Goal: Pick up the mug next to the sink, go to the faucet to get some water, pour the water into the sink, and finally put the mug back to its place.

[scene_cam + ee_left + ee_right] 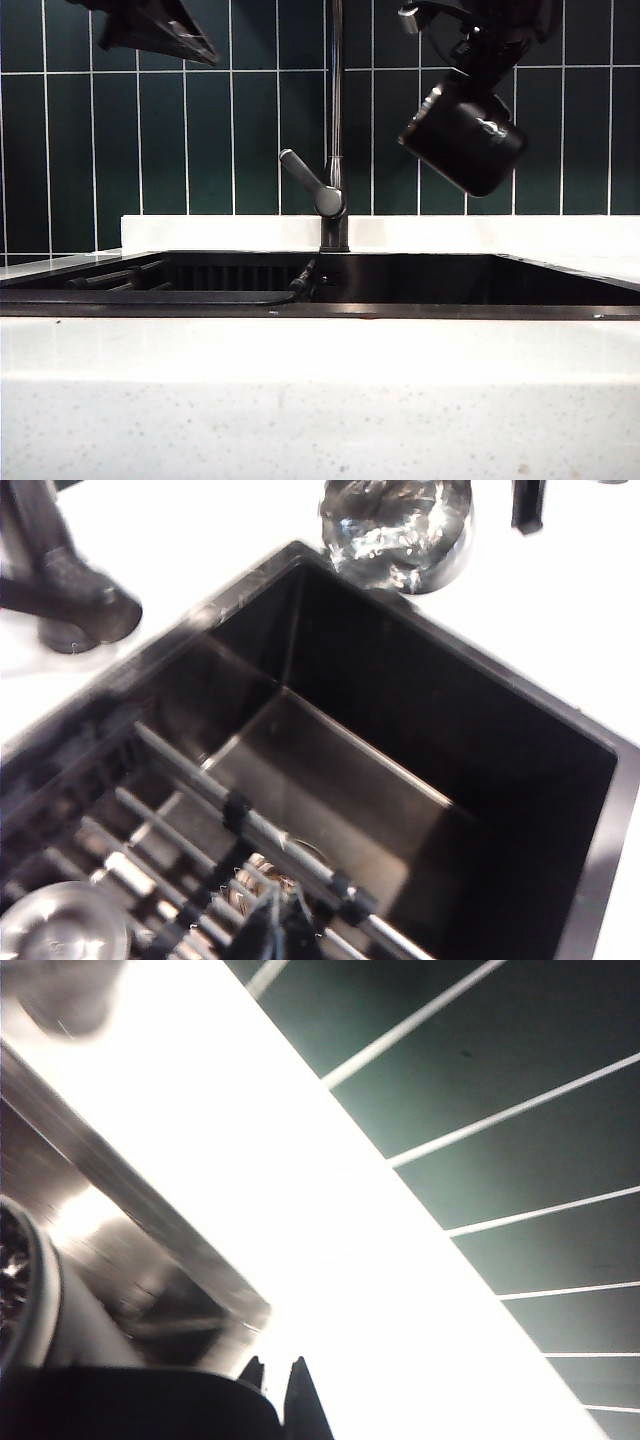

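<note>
The right gripper (470, 55), at the upper right of the exterior frame, has its jaws clamped on the mug (463, 136), tilted above the sink (450, 300) right of the faucet (335, 120). Pouring seems underway; replacing the mug remains. The left gripper (195, 45), upper left, is closed on nothing.

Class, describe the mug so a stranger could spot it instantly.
Start at the faucet rising behind the sink. Look up and to its right: the right pincer holds the mug tilted in mid-air. It is the only matte black cylinder with a small white logo.
</note>
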Available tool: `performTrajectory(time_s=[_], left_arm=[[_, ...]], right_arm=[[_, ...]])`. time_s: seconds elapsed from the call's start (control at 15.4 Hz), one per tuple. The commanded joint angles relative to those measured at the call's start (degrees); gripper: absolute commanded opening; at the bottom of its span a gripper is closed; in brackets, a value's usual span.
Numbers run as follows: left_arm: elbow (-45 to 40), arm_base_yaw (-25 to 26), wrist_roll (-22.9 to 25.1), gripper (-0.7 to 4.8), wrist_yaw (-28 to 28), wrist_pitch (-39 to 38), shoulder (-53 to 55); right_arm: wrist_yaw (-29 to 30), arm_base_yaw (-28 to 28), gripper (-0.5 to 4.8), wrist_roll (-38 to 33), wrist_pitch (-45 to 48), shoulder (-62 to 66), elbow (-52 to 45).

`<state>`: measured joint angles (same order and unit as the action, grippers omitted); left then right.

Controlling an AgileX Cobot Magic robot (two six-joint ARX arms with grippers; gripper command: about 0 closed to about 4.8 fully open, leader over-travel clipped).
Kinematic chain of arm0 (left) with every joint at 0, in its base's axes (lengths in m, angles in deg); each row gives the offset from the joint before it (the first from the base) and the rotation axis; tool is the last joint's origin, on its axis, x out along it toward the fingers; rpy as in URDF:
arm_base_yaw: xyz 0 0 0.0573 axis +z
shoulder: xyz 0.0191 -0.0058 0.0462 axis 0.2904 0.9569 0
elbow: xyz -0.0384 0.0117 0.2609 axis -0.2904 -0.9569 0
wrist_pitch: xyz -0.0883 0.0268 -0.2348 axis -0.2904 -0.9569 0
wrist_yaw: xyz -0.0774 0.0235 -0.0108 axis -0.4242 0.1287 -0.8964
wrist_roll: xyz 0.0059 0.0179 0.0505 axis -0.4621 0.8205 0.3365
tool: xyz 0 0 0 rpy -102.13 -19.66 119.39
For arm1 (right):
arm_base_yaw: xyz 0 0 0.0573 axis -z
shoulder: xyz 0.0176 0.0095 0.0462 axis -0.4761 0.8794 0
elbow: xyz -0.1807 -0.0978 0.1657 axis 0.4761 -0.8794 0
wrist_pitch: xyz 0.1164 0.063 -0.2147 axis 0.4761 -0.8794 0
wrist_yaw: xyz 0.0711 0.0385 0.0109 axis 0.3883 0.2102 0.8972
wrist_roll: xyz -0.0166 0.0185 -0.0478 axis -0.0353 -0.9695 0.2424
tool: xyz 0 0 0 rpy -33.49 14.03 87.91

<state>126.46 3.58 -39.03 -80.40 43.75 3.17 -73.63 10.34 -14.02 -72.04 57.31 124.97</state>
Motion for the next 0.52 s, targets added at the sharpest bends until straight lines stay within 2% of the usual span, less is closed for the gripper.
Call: performTrajectory(time_s=[0.07, 0.33, 0.46, 0.52], left_arm=[[-9.90, -0.04, -0.63, -0.06, 1.29, 5.46, -7.56], [-20.33, -0.04, -2.51, -0.06, 5.57, 8.31, -17.77], [-24.13, -0.04, -6.21, -0.06, 7.93, 9.18, -21.55], [-27.78, -0.04, -10.99, -0.06, 9.05, 12.41, -24.48]], right_arm=[[-1.09, -0.17, -0.01, 5.01, 2.36, -0.68, 0.52], [-0.92, -0.17, -0.01, 14.19, 0.00, 0.70, 0.52], [0.22, -0.17, -0.01, 20.70, -3.34, 0.74, 0.52], [1.27, -0.17, -0.01, 22.91, -4.07, 0.79, 0.52]])
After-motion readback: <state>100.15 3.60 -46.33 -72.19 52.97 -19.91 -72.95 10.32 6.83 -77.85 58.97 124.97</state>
